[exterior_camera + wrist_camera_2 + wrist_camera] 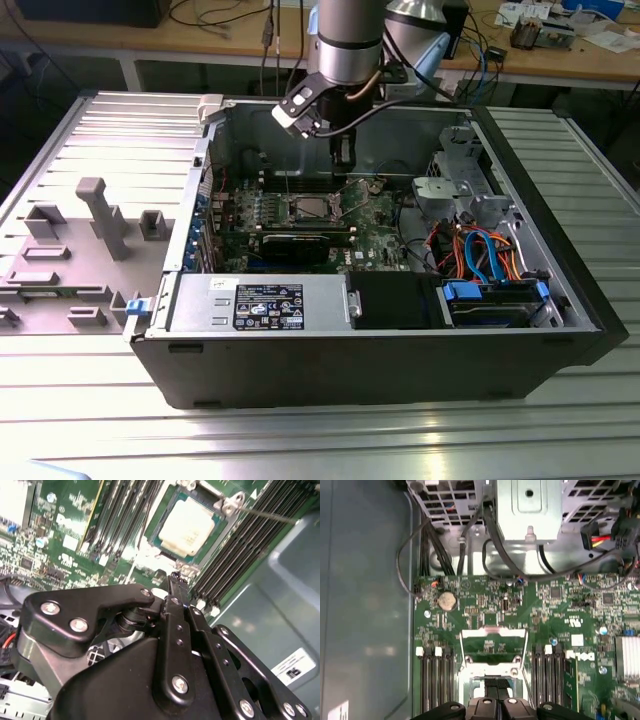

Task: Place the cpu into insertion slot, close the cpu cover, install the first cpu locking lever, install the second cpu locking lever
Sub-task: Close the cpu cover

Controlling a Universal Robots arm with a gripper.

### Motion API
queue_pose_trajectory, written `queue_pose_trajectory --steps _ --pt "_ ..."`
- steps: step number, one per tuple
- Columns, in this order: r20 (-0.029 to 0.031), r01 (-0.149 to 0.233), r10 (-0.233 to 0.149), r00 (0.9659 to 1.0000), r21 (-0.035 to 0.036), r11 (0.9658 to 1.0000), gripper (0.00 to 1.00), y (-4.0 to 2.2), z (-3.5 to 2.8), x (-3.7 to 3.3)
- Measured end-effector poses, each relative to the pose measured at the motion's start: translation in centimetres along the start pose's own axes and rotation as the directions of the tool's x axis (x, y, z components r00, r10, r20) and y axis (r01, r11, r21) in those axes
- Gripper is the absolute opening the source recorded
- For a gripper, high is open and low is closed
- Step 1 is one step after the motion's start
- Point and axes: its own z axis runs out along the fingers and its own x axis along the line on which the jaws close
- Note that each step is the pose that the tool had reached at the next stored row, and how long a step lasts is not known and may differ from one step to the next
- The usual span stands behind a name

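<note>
Closest to the lens in the second wrist view is the black gripper (173, 580), fingers pressed together with nothing between them that I can see. The tips hover just over one edge of the insertion slot (210, 542). The cpu (187, 526) is already sitting flat in that slot, dull silver top facing up. But the cpu cover (492, 630) isn't closed yet. In the first wrist view it's swung up on its hinge, and you can look straight through the cut-out at the green board behind it. One thin wire locking lever (265, 514) sticks out free past a corner of the slot, not latched. Long black memory slots (240, 555) run along both sides, and a coin cell battery (447, 600) sits near the cover. Further out, the exterior view has the arm reaching down into an open computer case (350, 365) lying on a ribbed metal table (300, 440). A power supply (260, 302) runs along the near wall, and a grey plastic fixture (95, 215) sits off to the exterior view's left.
</note>
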Motion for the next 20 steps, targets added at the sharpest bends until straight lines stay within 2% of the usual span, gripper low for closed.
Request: queue_pose_trajectory --steps 2,15,20 --pt "0.0000 0.000 0.000 1.0000 0.0000 1.0000 0.11 0.37 0.02 0.00" --pt "0.0000 0.000 0.000 1.0000 0.0000 1.0000 0.11 0.40 0.02 0.01" --pt "0.0000 0.000 0.000 1.0000 0.0007 1.0000 0.11 0.86 0.04 0.01"
